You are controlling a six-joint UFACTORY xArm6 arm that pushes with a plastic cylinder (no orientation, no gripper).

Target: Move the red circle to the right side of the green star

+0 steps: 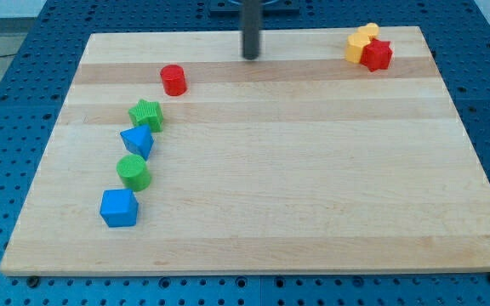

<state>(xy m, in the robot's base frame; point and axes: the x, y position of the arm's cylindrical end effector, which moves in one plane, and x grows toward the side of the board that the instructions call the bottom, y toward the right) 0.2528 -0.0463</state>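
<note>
The red circle (173, 80) stands on the wooden board near the view's top left. The green star (146, 115) lies just below and to the left of it, a small gap between them. My tip (252, 56) is at the view's top centre, well to the right of the red circle and a little above it, touching no block.
Below the green star run a blue triangle-like block (137, 141), a green circle (133, 172) and a blue cube (118, 208). At the top right a yellow block (361, 42) touches a red star-like block (377, 55). The board's edge (253, 272) meets a blue perforated table.
</note>
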